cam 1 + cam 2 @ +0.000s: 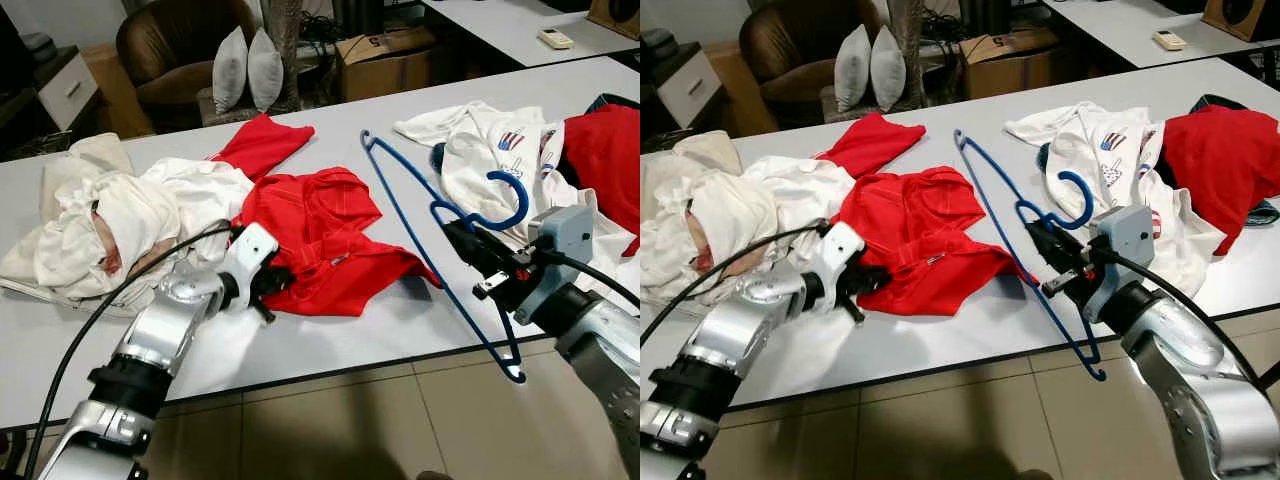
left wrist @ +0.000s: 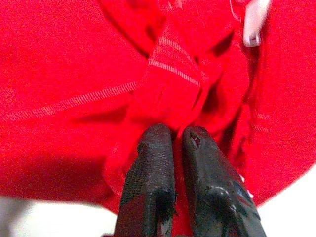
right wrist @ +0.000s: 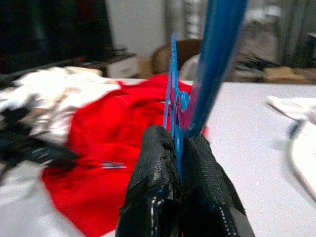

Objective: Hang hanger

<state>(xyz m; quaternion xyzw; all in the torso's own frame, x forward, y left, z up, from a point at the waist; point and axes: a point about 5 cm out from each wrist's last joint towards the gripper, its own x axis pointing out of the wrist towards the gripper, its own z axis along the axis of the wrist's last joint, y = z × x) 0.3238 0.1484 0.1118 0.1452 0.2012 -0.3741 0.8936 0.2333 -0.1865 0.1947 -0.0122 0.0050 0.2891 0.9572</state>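
A cardboard box (image 1: 385, 55) bears a "5".

A blue hanger (image 1: 430, 205) lies over a white table (image 1: 330, 340). A red shirt (image 1: 320, 240) has faint pale stripes. Cream-white clothes (image 1: 110, 220) are heaped nearby. A white shirt (image 1: 480, 150) carries small red-and-blue prints. Two grey-white cushions (image 1: 246, 68) lean against a brown armchair (image 1: 180, 45).

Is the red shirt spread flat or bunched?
Bunched. The red shirt lies crumpled with folds on the table; the left gripper pinches a fold.
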